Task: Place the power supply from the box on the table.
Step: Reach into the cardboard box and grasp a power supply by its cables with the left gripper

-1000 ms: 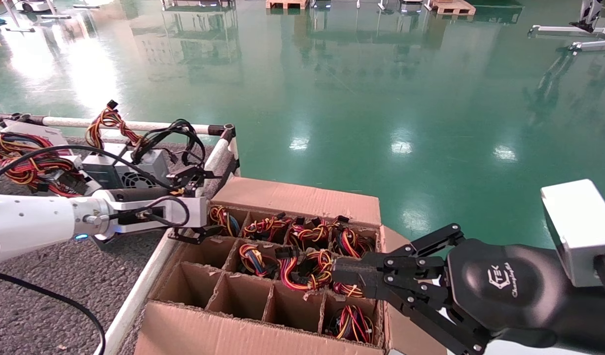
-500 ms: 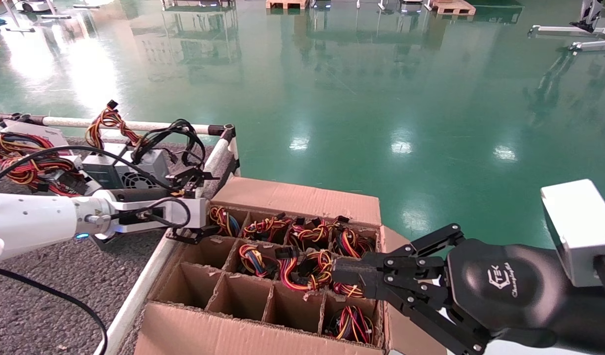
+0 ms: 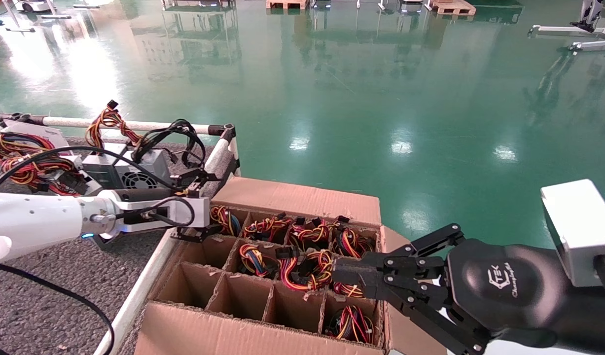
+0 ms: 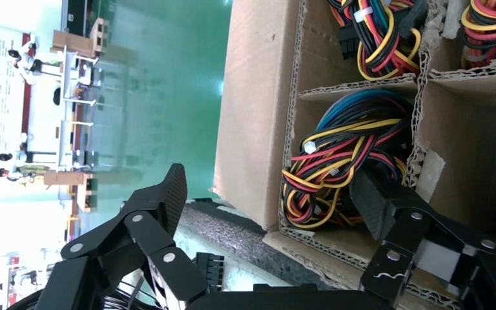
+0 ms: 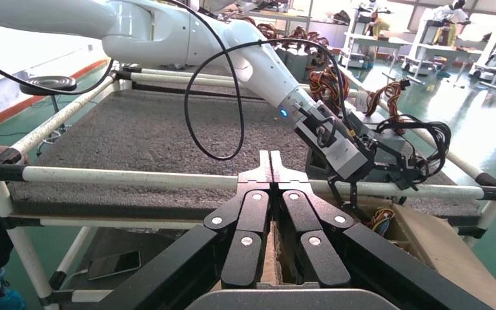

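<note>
The box (image 3: 292, 197) stands beside the table (image 3: 46, 286), and several of its cells hold coloured wire bundles. In the far-left corner cell, only the wire bundle (image 3: 223, 219) (image 4: 342, 165) of a power supply shows; its metal body is hidden. My left gripper (image 3: 197, 204) (image 4: 271, 200) is open and straddles that corner of the box: one finger (image 4: 374, 203) is in the cell against the wires, the other finger (image 4: 165, 197) is outside over the table rail. My right gripper (image 3: 346, 273) (image 5: 270, 161) is shut and empty over the box's right part.
A grey unit with a round fan grille (image 3: 129, 173) and black cables lies at the table's far corner, with more wired units (image 3: 31, 158) to its left. A white tube rail (image 3: 139, 291) runs between table and box. My left arm's black cable (image 3: 60, 301) loops over the table.
My left gripper has edged slightly down and toward the box's corner cell. The right gripper and the box have not moved.
</note>
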Tool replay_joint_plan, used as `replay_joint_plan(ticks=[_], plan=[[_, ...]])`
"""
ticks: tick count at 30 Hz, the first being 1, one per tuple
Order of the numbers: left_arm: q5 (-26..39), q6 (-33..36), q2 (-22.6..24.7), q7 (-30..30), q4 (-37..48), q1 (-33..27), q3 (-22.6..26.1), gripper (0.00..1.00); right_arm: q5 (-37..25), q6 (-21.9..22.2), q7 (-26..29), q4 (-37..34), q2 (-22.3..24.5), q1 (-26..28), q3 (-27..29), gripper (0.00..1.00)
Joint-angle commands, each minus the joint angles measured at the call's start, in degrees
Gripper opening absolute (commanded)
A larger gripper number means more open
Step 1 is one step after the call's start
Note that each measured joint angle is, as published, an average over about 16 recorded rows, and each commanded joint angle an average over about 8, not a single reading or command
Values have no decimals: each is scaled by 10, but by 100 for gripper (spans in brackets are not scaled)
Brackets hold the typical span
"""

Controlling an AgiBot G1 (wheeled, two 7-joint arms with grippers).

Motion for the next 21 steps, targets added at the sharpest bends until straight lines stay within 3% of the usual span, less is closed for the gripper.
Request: replay_joint_plan(ticks=[1, 21], plan=[[-1, 0, 1, 2, 2, 0, -1, 0, 0, 0, 0, 0, 0, 0, 0, 0], [-6, 13, 4, 18, 18, 4, -1, 0, 0, 0, 0, 0, 0, 0, 0, 0]])
